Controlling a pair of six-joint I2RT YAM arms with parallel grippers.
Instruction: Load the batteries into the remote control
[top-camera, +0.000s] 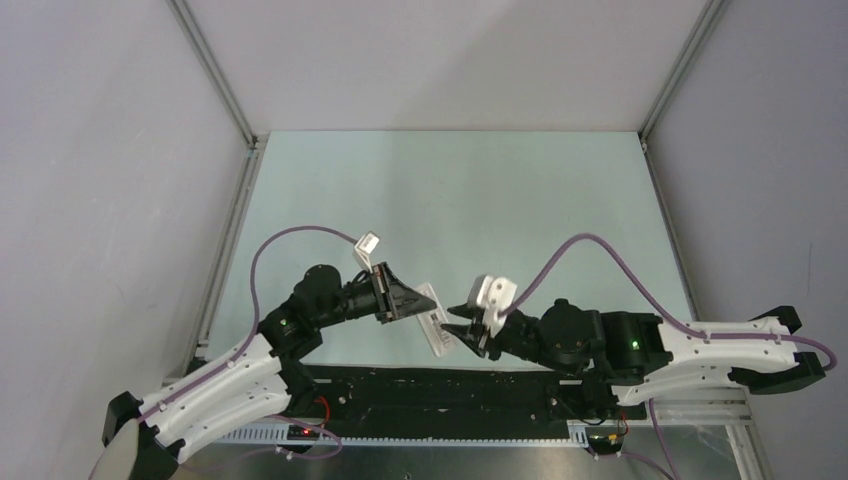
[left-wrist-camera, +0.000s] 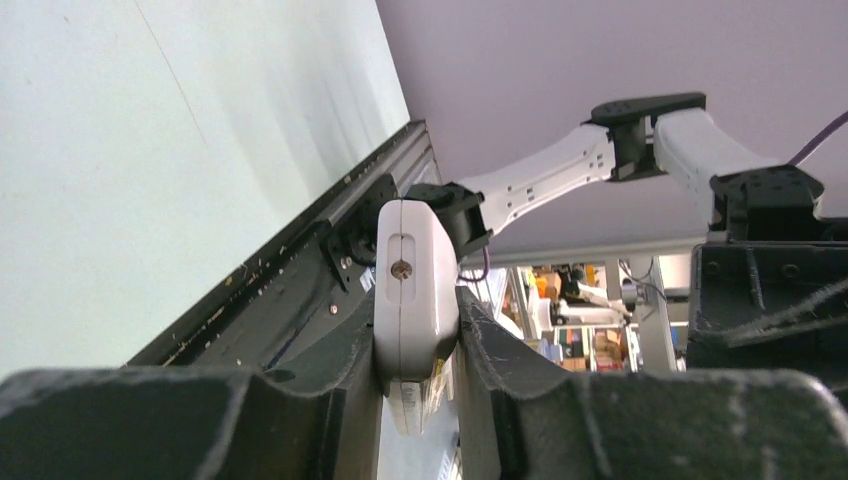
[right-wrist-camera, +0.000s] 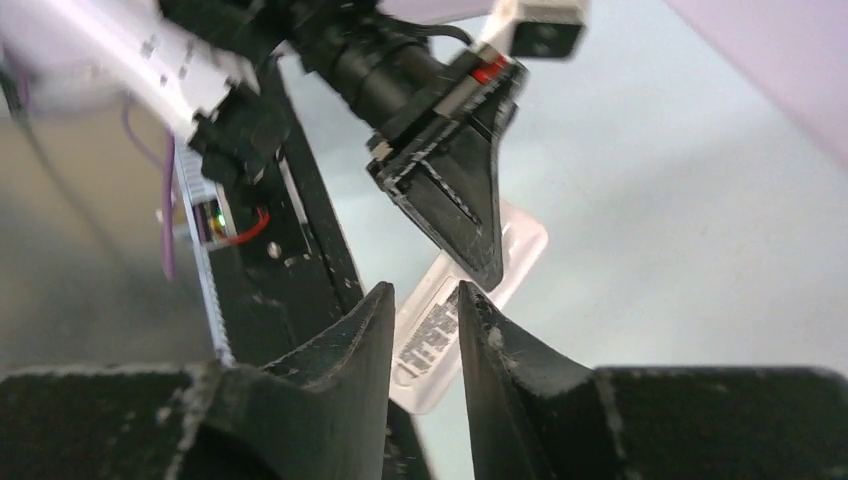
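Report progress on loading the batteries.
Done: the remote is clamped in the left gripper. In hand: the right gripper is at its near end, label side showing. Left: no batteries are in view, so loading looks not yet begun.

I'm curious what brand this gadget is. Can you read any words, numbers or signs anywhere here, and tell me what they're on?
Nothing can be read word for word.
Dark printed label on the back of the remote control: rows of print, too blurred to read.
Elsewhere in the three views: no legible text.
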